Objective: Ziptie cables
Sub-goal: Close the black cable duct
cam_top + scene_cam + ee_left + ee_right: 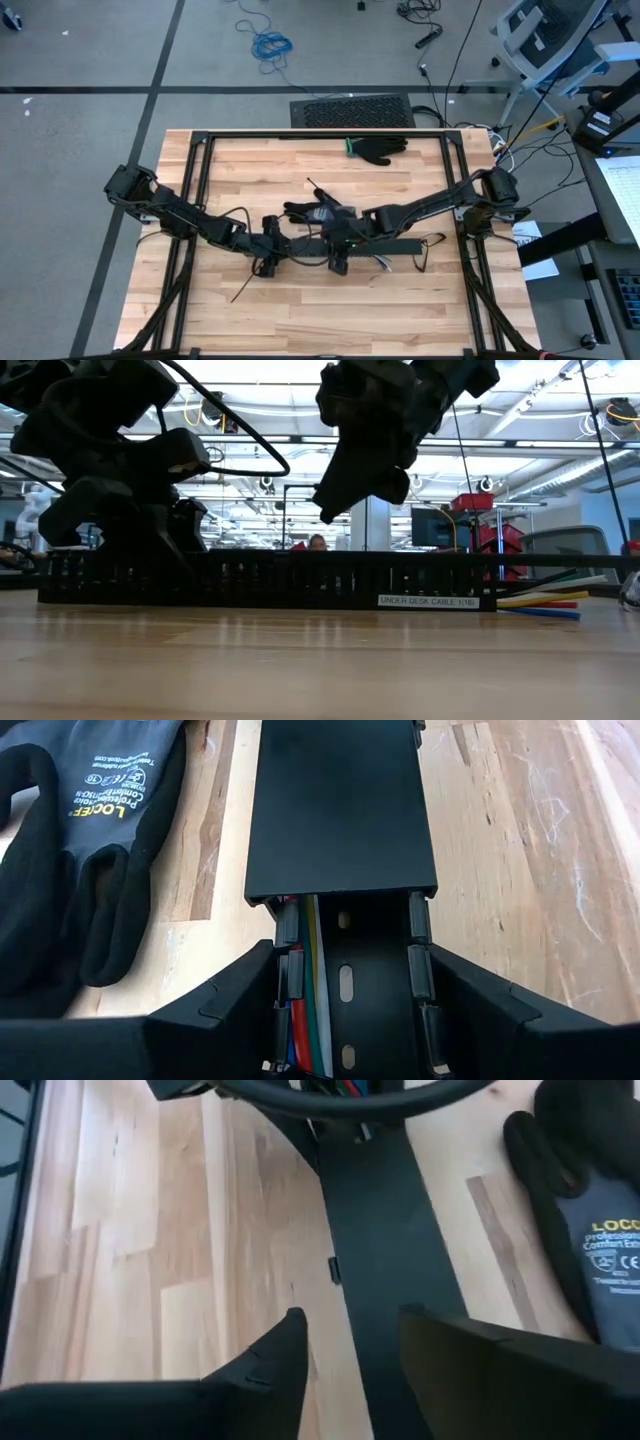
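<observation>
left gripper straddles, right hovers over black channel [340,810], cables [305,1020] inside

both tools [268,262] [338,262] meet mid-table (fingers parted).

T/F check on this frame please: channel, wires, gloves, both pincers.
1. The cables lie inside the black slotted channel. True.
2. A lid covers the whole channel. False: the stretch between the left pincer fingers is uncovered.
3. A grey and black glove lies on the table beside the channel. True.
4. The right pincer is clamped shut on a glove. False: its fingers stand apart, in the air above the channel.
5. Coloured wire ends stick out of one end of the channel. True.
6. The table is bare metal. False: it is light wood.
</observation>
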Robot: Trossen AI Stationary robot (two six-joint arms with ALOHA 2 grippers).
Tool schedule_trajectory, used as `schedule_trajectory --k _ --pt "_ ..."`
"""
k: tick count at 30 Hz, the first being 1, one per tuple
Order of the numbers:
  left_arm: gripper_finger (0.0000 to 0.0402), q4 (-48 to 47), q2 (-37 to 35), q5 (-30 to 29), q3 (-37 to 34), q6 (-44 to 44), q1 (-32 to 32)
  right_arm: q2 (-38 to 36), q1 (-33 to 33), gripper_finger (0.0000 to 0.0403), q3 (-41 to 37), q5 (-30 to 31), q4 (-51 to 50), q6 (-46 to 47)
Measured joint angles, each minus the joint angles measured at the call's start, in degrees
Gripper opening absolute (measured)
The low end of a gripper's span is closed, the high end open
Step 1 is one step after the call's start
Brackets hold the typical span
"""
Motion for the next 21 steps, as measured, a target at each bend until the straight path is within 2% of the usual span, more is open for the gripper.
schedule_trajectory --k 4,11,21 --pt "0.0227 0.0 0.0 0.0 0.0 0.0 0.0 0.0 -0.2 0.0111 0.0 0.8 -1.4 -0.6" --pt "0.0227 -0.1 0.0 0.0 0.0 0.0 0.0 0.0 -0.2 0.0008 0.0 1.3 -3.6 -1.0" --pt "0.0227 -0.1 0.0 0.0 0.0 0.0 0.0 0.0 -0.1 0.0001 0.0 0.9 -10.5 -1.5"
